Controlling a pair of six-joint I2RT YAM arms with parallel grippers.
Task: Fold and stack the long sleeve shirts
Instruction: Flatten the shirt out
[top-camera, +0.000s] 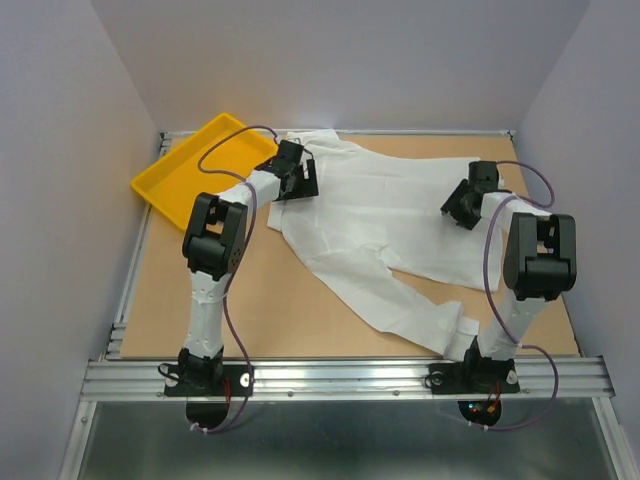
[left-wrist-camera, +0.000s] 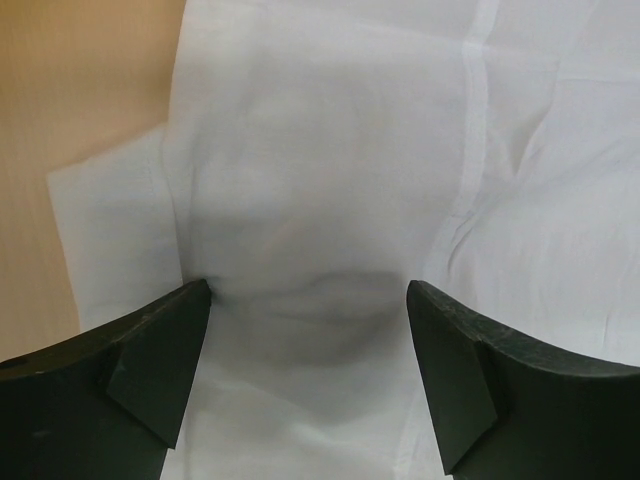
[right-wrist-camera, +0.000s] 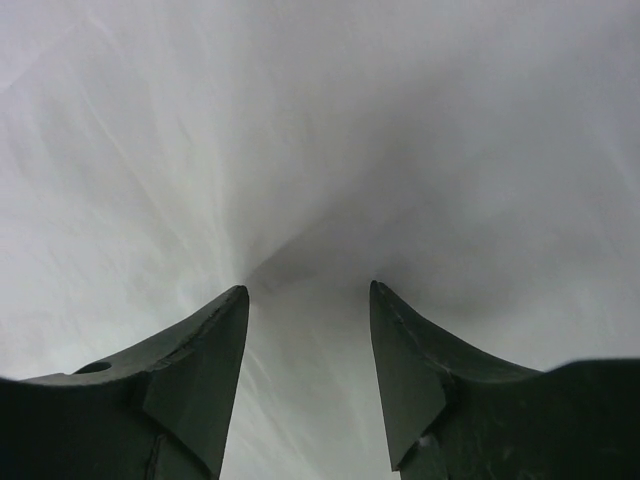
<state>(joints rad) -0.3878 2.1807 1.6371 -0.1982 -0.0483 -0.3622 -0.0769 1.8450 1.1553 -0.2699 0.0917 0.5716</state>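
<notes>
Shirt (top-camera: 380, 215) lay across desk (top-camera: 260, 310) between your pincers; left pincer (top-camera: 300, 182) over its left edge, right pincer (top-camera: 462, 210) over right; both wide.

A yellow plastic tray (top-camera: 180, 175) is set askew at the far left corner of the brown desk (top-camera: 280, 300), one corner overhanging the left edge. The desk is edged by aluminium rails (top-camera: 340, 378) and enclosed by pale lilac walls (top-camera: 340, 60).
</notes>
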